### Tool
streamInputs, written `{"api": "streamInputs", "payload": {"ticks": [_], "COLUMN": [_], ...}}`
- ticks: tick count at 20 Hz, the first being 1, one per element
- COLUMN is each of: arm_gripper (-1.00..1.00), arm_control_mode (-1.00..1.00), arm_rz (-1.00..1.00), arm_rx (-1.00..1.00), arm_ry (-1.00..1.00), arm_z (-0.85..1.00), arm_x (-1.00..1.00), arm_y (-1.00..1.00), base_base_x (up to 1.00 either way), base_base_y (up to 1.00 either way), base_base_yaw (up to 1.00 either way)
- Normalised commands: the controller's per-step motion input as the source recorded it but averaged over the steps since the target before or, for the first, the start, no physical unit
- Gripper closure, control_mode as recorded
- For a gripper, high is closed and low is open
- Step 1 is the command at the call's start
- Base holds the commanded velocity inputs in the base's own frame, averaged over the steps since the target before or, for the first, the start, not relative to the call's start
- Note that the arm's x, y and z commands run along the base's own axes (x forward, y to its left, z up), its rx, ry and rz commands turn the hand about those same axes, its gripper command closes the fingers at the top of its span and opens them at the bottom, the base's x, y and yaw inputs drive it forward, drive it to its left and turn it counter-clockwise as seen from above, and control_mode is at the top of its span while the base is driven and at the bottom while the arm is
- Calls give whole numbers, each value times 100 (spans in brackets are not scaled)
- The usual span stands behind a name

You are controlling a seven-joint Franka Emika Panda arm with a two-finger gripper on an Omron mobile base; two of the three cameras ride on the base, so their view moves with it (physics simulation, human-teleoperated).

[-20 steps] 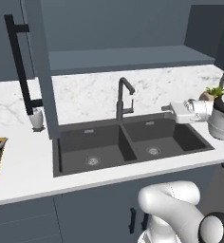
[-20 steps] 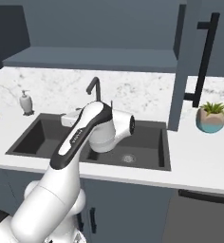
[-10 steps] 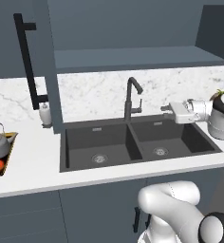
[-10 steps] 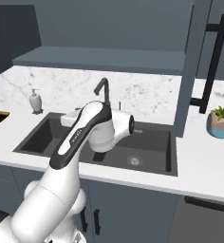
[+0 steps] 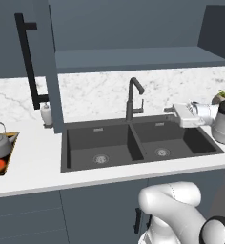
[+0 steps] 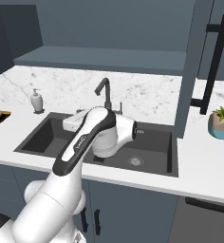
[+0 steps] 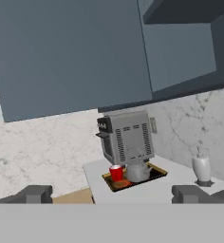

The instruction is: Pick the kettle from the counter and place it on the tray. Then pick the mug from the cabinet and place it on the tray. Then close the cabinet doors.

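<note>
The gripper (image 5: 174, 110) sits at the right of the left base view, held out over the right half of the black sink (image 5: 100, 143), and it carries nothing. In the hand view its two fingertips (image 7: 34, 193) rise at the bottom corners, far apart with only bare space between them, so the jaws stand open.

In the middle of that hand view, well off from the hand, the kettle (image 7: 137, 172) and the red mug (image 7: 116, 173) both sit on the tray (image 7: 157, 173), just beside each other in front of a grey toaster oven (image 7: 128, 137). The kettle (image 5: 0, 145) also shows at the left edge of the left base view, resting on the tray (image 5: 5, 164) on the counter (image 5: 38, 167).

Against the pictures from a second ago, the whole scene has slid toward the right in both base views: the sink, the faucet (image 5: 133, 97) and the soap bottle (image 5: 46, 114) all shift together, and the kettle has come further into frame. That is the base turning to the left, not the things moving; the arm holds the same pose.

Both placements look finished, which leaves the cabinet doors. One door (image 5: 43, 62) with its long black handle (image 5: 28, 62) hangs at the upper left of the left base view, seemingly swung open, though the angle makes that hard to confirm. The other door (image 6: 213, 52) stands at the upper right of the right base view. The turn probably lines the robot up for closing them.
</note>
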Motion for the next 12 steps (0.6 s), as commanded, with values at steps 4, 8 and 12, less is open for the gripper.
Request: {"api": "streamInputs", "payload": {"ticks": [4, 8, 12], "arm_gripper": [-100, -100, -100], "arm_control_mode": [-100, -100, -100], "arm_rz": [-12, -23, -24], "arm_rx": [24, 21, 22], "arm_ry": [-24, -16, -1], "arm_z": [-5, 8, 9], "arm_x": [-58, -7, 15], "arm_y": [-73, -86, -92], "base_base_x": [0, 0, 0], "base_base_y": [0, 0, 0], "base_base_yaw": [0, 0, 0]}}
